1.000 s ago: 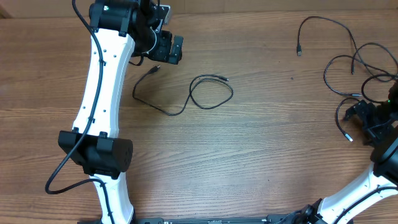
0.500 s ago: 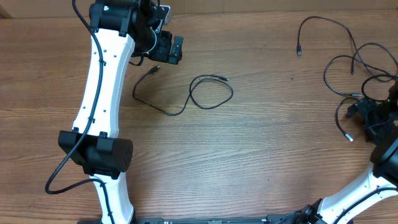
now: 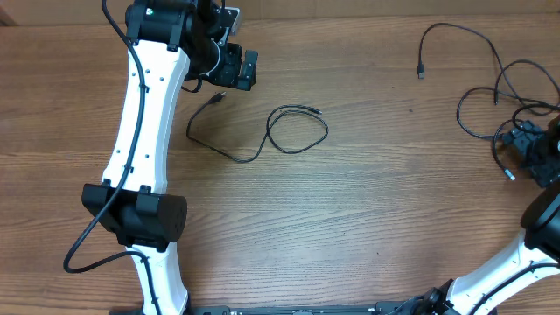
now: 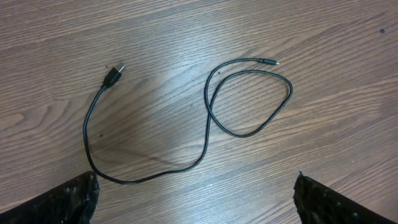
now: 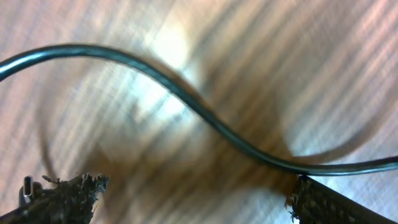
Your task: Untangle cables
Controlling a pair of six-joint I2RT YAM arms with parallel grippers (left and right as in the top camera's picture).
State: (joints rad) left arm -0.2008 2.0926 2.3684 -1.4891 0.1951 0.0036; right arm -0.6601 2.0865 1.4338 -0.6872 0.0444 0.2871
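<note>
Toward the left, one cable (image 3: 268, 133) lies free near your open left gripper (image 3: 238, 70), while at the far right the remaining cables (image 3: 500, 80) lie tangled, your right gripper (image 3: 523, 147) spread wide over them, apparently gripping nothing.

A wooden table (image 3: 367, 219) with brown, streaky grain fills every view. A tiny dark speck (image 4: 382, 31) lies on it, well ahead of the left fingers (image 4: 68, 199) and towards their right. Beneath the right fingers (image 5: 336, 202) the grain looks blurred.
</note>
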